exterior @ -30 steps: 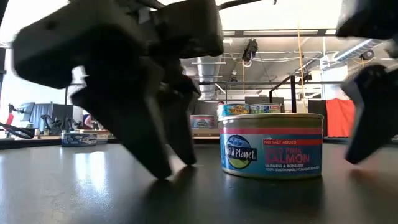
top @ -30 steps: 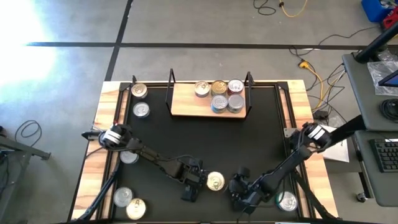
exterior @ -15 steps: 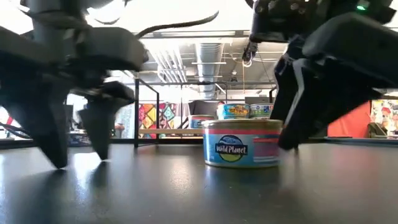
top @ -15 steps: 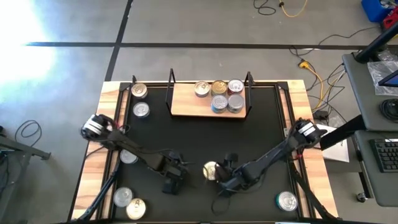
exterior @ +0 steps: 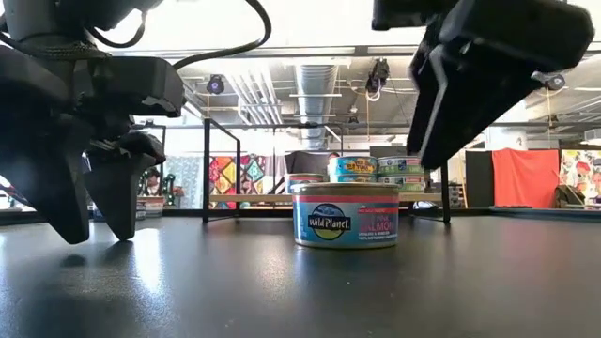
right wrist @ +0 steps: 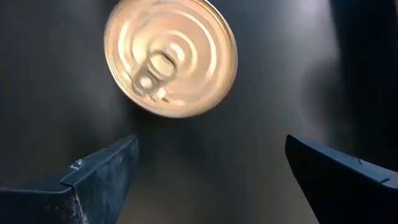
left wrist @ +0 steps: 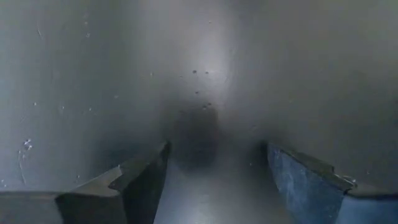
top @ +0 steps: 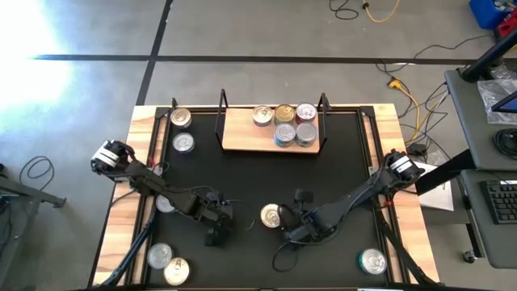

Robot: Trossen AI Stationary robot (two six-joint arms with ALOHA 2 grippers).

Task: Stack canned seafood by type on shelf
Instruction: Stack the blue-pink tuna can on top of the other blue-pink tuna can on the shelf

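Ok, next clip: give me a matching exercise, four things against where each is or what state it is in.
Things:
1. salmon tin
2. shelf
3. left gripper
4. right gripper

Places or states:
A. open, empty, over bare table left of the tin
B. on the table mid-front, gold lid up
C. far side, five tins on it
D. open, just right of the tin, not gripping it

Pairs: 1-B, 2-C, 3-A, 4-D
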